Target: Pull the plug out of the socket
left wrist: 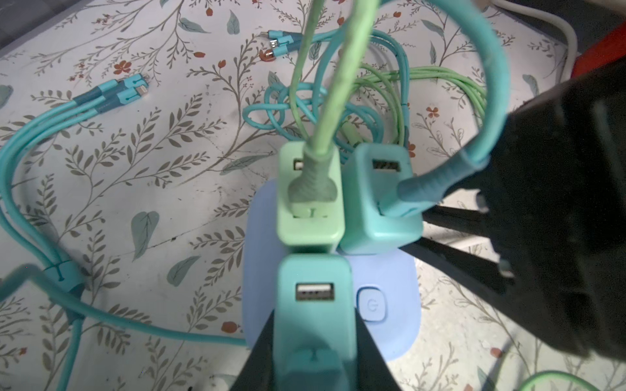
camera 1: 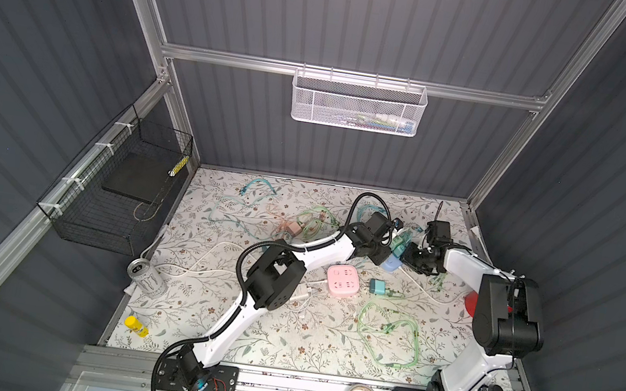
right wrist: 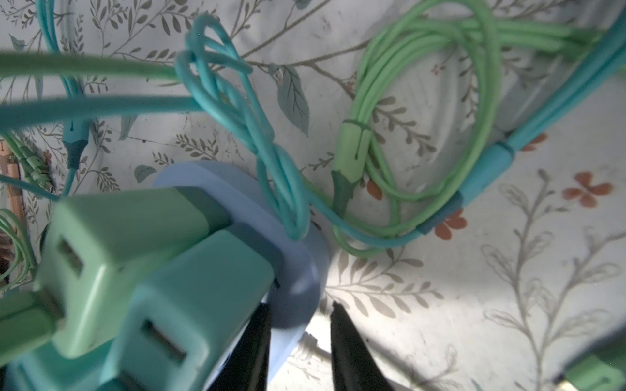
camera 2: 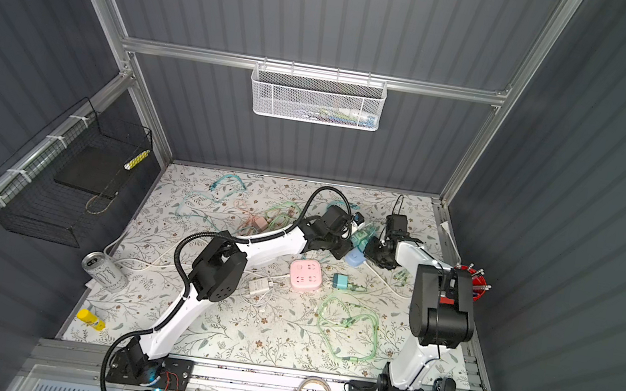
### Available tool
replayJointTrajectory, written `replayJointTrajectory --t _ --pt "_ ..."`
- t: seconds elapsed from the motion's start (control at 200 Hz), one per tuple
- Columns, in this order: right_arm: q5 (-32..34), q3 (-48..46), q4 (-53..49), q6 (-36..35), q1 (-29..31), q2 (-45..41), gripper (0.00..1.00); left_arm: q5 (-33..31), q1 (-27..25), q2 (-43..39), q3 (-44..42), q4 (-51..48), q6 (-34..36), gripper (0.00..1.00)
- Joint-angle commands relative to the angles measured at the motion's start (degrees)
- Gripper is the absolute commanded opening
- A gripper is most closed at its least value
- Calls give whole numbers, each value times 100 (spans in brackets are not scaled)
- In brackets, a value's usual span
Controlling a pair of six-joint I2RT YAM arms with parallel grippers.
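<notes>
Near the far right corner of the tabletop [camera 1: 201, 314], in both top views: the blue socket [camera 1: 391, 264]. Holds the nearest teal plug [left wrist: 313, 274] clamped in the left gripper [left wrist: 315, 325], one black finger pressed against each side. Not possible to tell whether seated in the socket or already out: hidden at the base by the plug's own body. Pinches the socket's rim with the right gripper [right wrist: 300, 311], jaws narrow, a piece of the blue edge between the two black fingers. Seated side by side on the same socket: a light green plug [left wrist: 310, 216] carrying a green cable [left wrist: 325, 101], and a second teal plug [left wrist: 379, 210] carrying a teal cable [left wrist: 487, 84]. On the socket's face, just beside the held plug, a power button [left wrist: 372, 304]. Closer to the middle of the tabletop, well apart from the blue socket: a pink socket [camera 1: 341, 280], and just beside it, toward the right edge, a loose plug [camera 1: 377, 287] on its side. At the left edge a tipped can [camera 1: 146, 280]; near the near left corner a yellow bottle [camera 1: 136, 325].
</notes>
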Motion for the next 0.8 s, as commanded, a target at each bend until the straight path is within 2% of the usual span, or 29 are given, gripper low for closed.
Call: replayJointTrajectory --t 0.0,0.205,0.34,0.53,0.796 --pt "262 -98 -336 -51 11 120 32 504 -83 -121 480 125 -57 20" --pt "201 -54 -380 -111 37 143 31 331 -218 125 710 -16 127 20" --pt "121 -54 -353 -90 60 103 32 352 -221 275 743 25 -26 20" --pt "40 -38 -300 -113 59 -60 39 436 -223 442 848 -143 -143 20" --pt "-128 -1 -274 -96 98 -53 43 300 -223 435 884 -171 -120 20"
